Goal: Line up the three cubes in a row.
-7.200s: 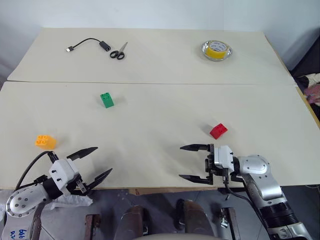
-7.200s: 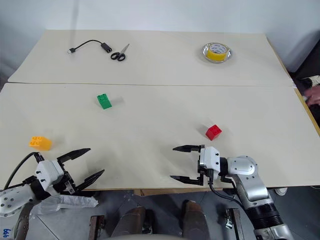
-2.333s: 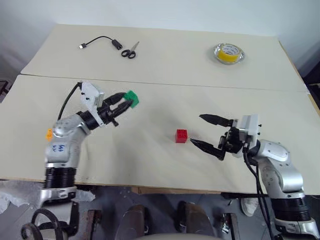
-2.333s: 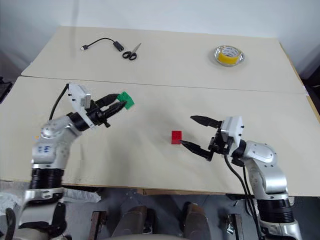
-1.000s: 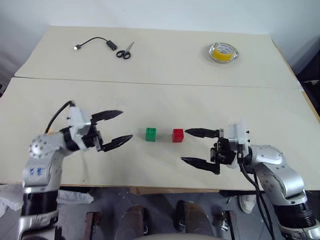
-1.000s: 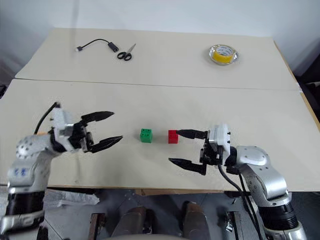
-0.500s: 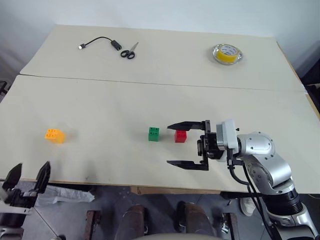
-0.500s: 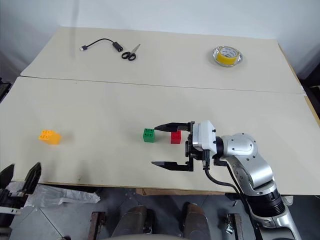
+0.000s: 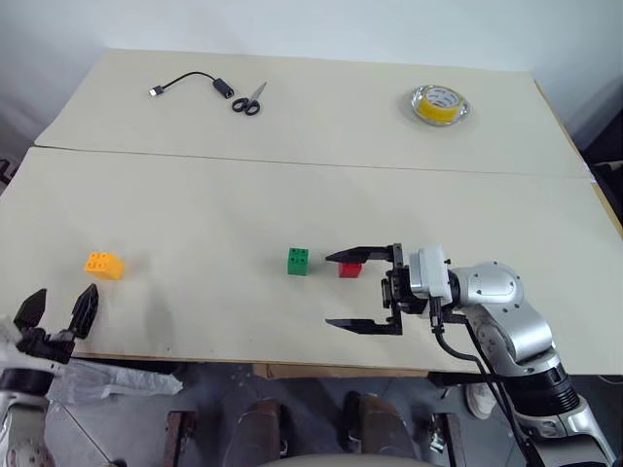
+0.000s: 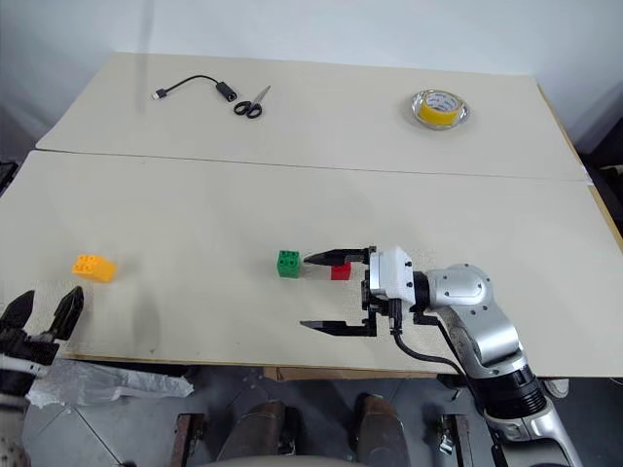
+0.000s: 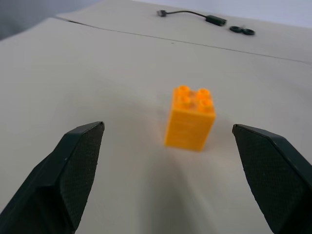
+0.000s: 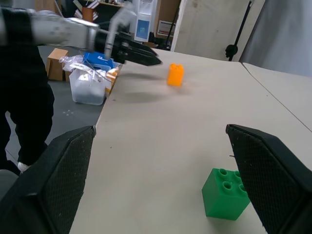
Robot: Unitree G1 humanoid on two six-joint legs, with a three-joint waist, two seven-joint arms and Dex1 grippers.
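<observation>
Green cube (image 9: 298, 261) and red cube (image 9: 349, 269) sitting side by side mid-counter (image 9: 195, 214); orange cube (image 9: 103, 265) lying well apart at left. Right pincer (image 9: 365, 290) hovering wide open, empty, upper finger over red cube. Left pincer (image 11: 165, 170) gaping wide, empty, facing orange cube. Yellow tape roll (image 9: 439, 103) sitting in clear dish at far right.

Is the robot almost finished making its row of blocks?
Partly. The green cube and red cube already sit side by side. The open left gripper faces the orange cube, which lies far off and is not yet picked up. The right gripper is open, holding nothing.
</observation>
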